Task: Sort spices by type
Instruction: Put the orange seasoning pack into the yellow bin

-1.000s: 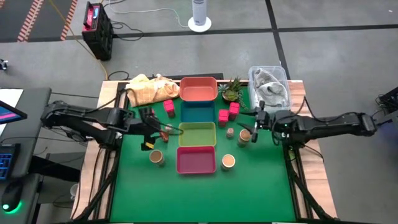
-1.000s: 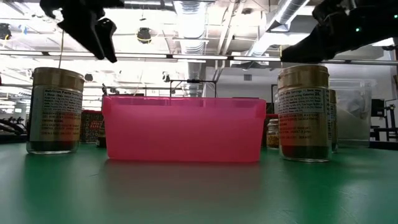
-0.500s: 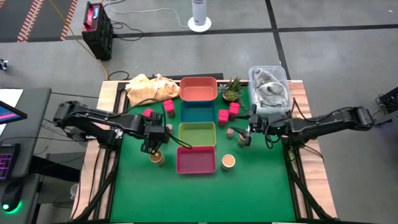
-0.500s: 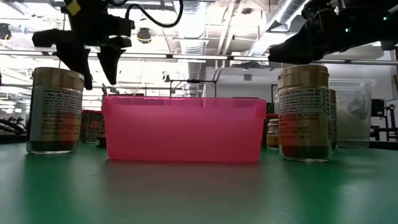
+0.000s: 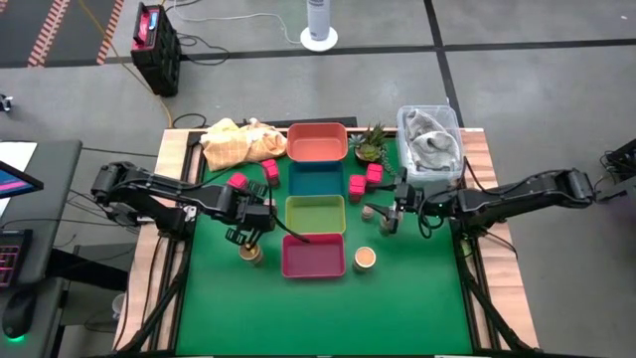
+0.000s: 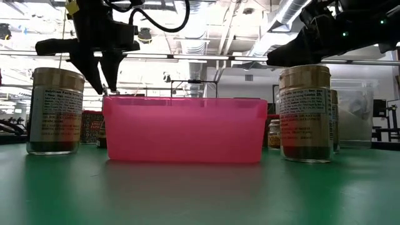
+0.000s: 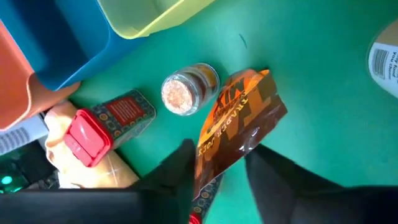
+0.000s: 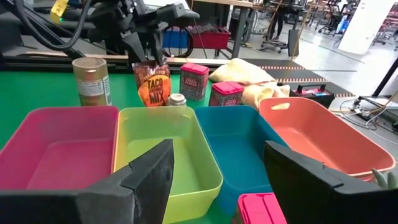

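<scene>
Locate the taco mix packet [image 7: 242, 121] first. It stands upright, its upper edge between the two closing fingers of the left gripper [image 7: 227, 163], with its printed face toward the right wrist camera. It sits on the green mat on the left side of the tray row, level with the yellow-green tray [image 5: 315, 213].

Note what stands near the packet:
- A small shaker [image 7: 189, 87] stands just beside it on the mat.
- A magenta tin [image 7: 109, 121] lies beyond the shaker, near the blue tray [image 7: 62, 50].
- A round jar [image 5: 250, 252] stands close to the left gripper, next to the left end of the pink tray [image 5: 313, 255].

The right gripper [image 8: 224, 180] is on the opposite side of the trays. Its fingers are spread wide with nothing between them. It faces across the pink, yellow-green, blue and orange tray [image 8: 317, 134] line toward the packet.

Compare with the earlier frames. One second ago the left gripper was farther from the pink tray and high in the low view. Half a second ago it had moved in beside the round jar. It now sits lower, with its fingers just above the pink tray's left rim in the low view. The right gripper has shifted slightly toward the trays over the same second. The jars and trays have not moved.
</scene>
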Robot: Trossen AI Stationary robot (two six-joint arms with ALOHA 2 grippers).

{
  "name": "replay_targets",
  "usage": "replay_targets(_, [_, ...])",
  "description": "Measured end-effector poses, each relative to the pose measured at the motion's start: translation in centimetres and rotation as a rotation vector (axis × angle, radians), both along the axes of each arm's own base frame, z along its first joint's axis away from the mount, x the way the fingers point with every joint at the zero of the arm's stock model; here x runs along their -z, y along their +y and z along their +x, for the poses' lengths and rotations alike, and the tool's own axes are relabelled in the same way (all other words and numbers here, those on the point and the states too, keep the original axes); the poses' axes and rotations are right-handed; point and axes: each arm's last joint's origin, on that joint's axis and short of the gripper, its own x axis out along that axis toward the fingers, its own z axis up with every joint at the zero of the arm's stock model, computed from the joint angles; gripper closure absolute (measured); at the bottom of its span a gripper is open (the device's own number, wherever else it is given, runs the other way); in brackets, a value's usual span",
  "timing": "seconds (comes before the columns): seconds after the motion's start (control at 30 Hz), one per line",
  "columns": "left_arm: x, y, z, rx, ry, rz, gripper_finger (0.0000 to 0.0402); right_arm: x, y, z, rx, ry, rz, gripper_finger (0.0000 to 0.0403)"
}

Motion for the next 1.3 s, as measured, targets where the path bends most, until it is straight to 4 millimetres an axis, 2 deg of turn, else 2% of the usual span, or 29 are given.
replay_targets(0.2, [0.1, 0.3, 0.0, -0.013, 0.005, -0.058, 0.0384, 0.0, -0.1, 0.0, 0.006, 0.001, 0.000, 0.0127])
replay_targets(0.27, [0.1, 0.5, 0.0, -0.021, 0.005, -0.063, 0.0396, 0.0, -0.1, 0.0, 0.006, 0.001, 0.000, 0.0127])
replay_targets(0.57, [-0.1, 1.6, -0.2, -0.062, 0.041, -0.121, 0.0401, 0.0, -0.1, 0.0, 0.009, -0.003, 0.015, 0.0127])
replay_targets(0.8, [-3.7, 2.7, 0.9, -0.104, -0.077, -0.186, 0.0401, 0.0, -0.3, 0.0, 0.019, -0.008, 0.022, 0.0127])
replay_targets(1.07, [-7.7, 3.1, 2.0, 0.009, -0.218, -0.146, 0.0401, 0.0, -0.5, 0.0, 0.030, -0.006, 0.022, 0.0127])
replay_targets(1.3, [-8.7, 3.4, 3.4, 0.137, -0.341, -0.078, 0.0401, 0.2, -0.6, 0.0, 0.038, 0.004, 0.023, 0.0127])
